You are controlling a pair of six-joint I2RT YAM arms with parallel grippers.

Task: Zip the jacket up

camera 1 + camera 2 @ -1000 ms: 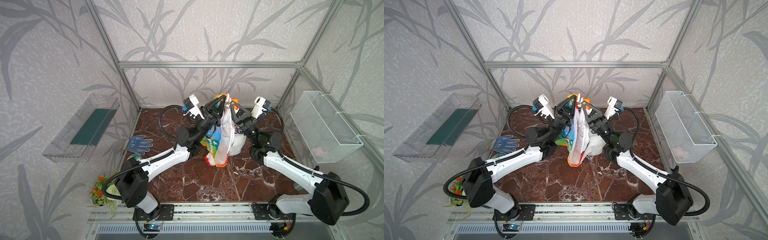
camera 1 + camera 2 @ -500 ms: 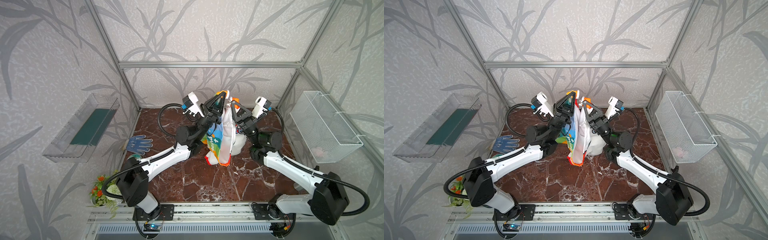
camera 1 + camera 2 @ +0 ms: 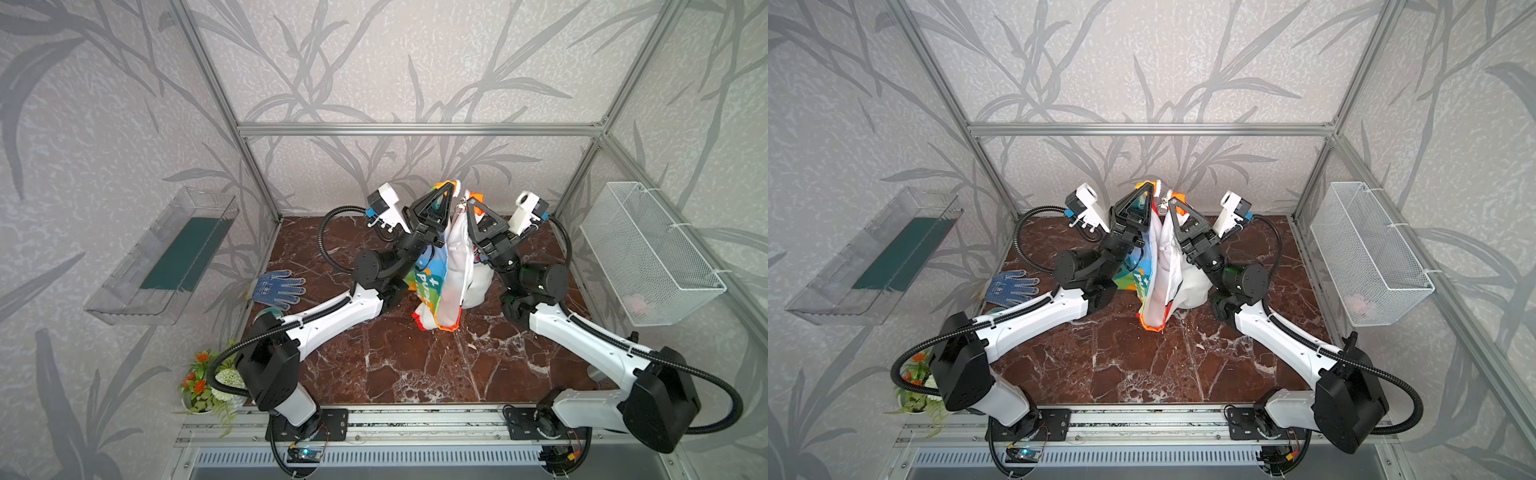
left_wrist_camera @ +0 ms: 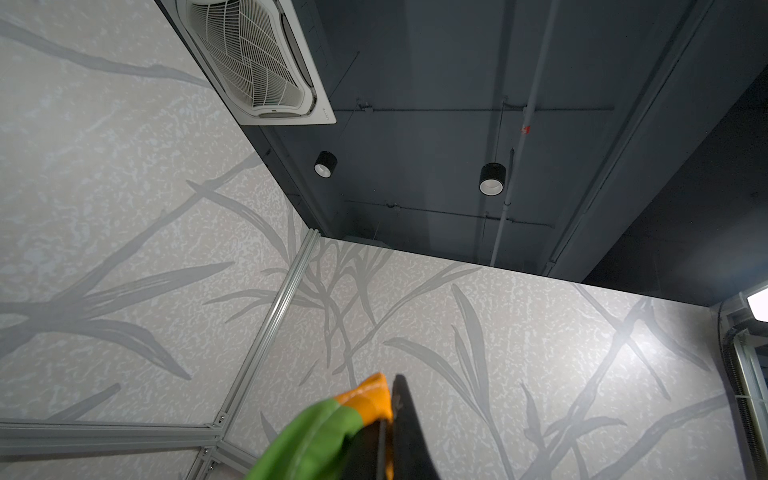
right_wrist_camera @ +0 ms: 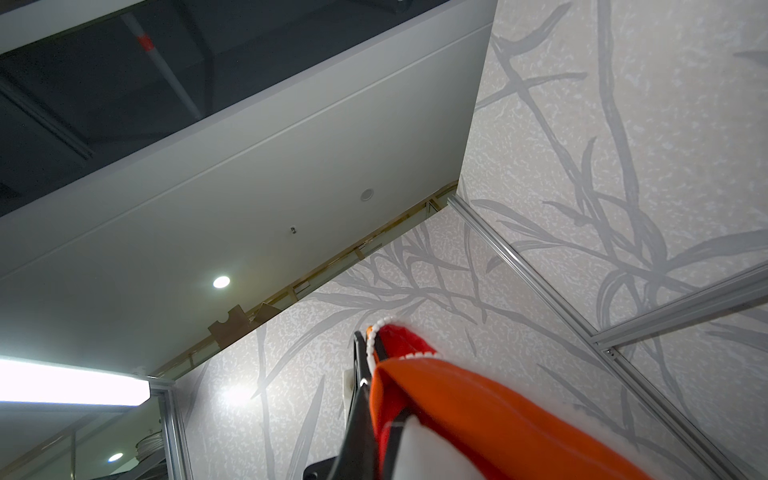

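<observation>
Toward 9 o'clock, glove: blue, dotted, flat on the tabletop.
Jacket: centre toward 12 o'clock, hanging from both tools, lower end on the tabletop.
Left tool: clamped on jacket's green-orange edge.
Right tool: clamped on orange edge by the white zipper teeth.

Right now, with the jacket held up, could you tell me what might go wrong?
1. The left end effector and right end effector each pinch just the top edge of the jacket, so the fabric could slip out.
2. Both are occupied while the zipper pull dangles between them; letting go with either to reach it may collapse that side.
</observation>
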